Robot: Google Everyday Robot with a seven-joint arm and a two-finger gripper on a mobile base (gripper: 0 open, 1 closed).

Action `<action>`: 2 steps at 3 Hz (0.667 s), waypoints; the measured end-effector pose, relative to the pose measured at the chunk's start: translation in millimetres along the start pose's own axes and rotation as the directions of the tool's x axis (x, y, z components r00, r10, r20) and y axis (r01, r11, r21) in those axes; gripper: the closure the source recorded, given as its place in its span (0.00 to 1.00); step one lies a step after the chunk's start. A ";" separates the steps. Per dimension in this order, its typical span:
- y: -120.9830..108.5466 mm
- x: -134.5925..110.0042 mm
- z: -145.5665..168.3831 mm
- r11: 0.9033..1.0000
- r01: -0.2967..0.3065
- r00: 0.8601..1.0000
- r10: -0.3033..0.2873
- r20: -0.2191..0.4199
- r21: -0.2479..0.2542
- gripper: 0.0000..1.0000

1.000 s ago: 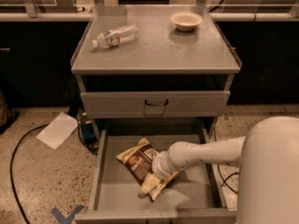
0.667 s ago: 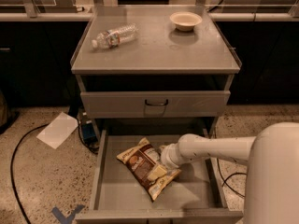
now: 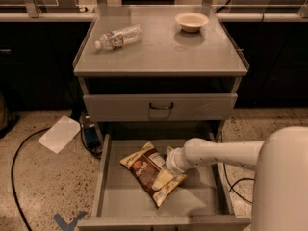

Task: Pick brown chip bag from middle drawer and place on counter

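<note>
The brown chip bag [image 3: 150, 170] lies flat and aslant on the floor of the open middle drawer [image 3: 115, 201], near its centre. My gripper [image 3: 168, 166] reaches in from the right at the end of the white arm [image 3: 216, 153]. It sits low at the bag's right edge, touching or just over it. The counter [image 3: 163, 47] is the grey top of the cabinet above.
A clear water bottle [image 3: 118, 36] lies on the counter's left and a cream bowl [image 3: 192, 20] stands at its back right. A shut drawer front with a dark handle [image 3: 160, 107] is above the open drawer. A white paper [image 3: 59, 134] and cables lie on the floor to the left.
My gripper has moved slightly toward the back of the drawer along the bag's right edge. The bag stays on the drawer floor.
</note>
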State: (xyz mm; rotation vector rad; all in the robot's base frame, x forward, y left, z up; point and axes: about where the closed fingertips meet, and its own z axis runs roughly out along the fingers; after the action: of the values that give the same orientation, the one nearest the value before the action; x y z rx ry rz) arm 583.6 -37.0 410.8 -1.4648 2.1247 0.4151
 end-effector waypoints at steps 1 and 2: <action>2.9 8.2 18.0 1.000 -0.016 1.000 0.016 -0.003 -0.026 0.00; 6.6 14.7 33.1 0.998 -0.030 1.000 0.030 -0.005 -0.063 0.00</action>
State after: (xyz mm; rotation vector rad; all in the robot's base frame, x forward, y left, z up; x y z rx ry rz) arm 581.3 -28.6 375.0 -1.4713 2.1573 0.4952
